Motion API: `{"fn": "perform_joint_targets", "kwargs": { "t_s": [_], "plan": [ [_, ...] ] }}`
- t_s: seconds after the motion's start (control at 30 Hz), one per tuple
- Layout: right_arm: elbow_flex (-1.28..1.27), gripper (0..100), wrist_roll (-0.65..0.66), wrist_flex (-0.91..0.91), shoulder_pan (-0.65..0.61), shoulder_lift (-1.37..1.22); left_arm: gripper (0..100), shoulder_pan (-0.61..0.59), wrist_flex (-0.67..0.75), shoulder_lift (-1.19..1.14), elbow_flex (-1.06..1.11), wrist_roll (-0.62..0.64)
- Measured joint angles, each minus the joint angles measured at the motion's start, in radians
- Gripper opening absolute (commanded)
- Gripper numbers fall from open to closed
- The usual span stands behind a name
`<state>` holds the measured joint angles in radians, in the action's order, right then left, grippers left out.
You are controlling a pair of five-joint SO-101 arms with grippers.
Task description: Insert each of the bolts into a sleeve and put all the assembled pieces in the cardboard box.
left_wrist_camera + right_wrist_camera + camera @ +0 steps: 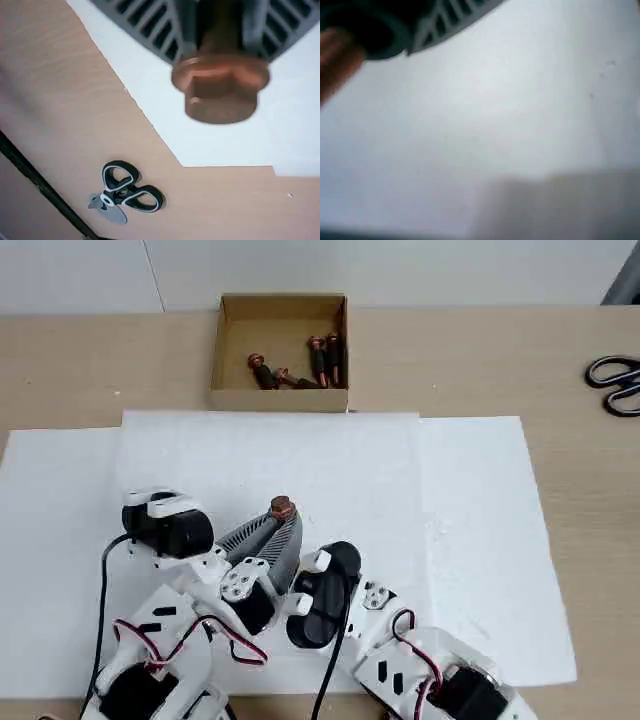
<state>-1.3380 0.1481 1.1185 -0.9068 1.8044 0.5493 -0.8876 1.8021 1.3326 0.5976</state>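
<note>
The left gripper [280, 518] was clenched on a copper-coloured bolt [281, 507], whose hexagonal head stuck out past the grey ribbed fingers [145, 22], over the white paper [350, 470]. The right arm [320, 595] lay just beside it, to the right; whether that arm's gripper was clenched or released could not be told. Nothing lay on the paper between the bolt and the cardboard box [280, 398], which sat on the bare worktop [480, 360] touching the paper's far edge. Inside the box lay several assembled pieces [322, 360], two by one side wall and others nearer the front wall. A pair of black-handled scissors [615, 383] rested well apart, by the worktop's edge, off the paper.
</note>
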Motion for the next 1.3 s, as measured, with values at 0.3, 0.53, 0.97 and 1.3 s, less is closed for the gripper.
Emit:
{"fn": "perform_joint_targets", "kwargs": {
  "t_s": [0.3, 0.53, 0.97, 1.3],
  "plan": [
    [-0.005, 0.2, 0.002, -0.014, 0.043, -0.002, 1, -0.002, -0.083, 0.002, -0.018, 0.000],
    [-0.002, 0.2, 0.003, -0.037, 0.074, 0.000, 1, 0.000, -0.137, 0.000, -0.031, -0.002],
    [-0.002, 0.2, 0.003, -0.037, 0.075, 0.000, 1, 0.044, -0.138, 0.000, -0.063, -0.051],
    [-0.002, 0.2, 0.003, -0.018, 0.192, 0.000, 1, -0.106, -0.138, 0.000, -0.066, -0.219]
  ]
}}
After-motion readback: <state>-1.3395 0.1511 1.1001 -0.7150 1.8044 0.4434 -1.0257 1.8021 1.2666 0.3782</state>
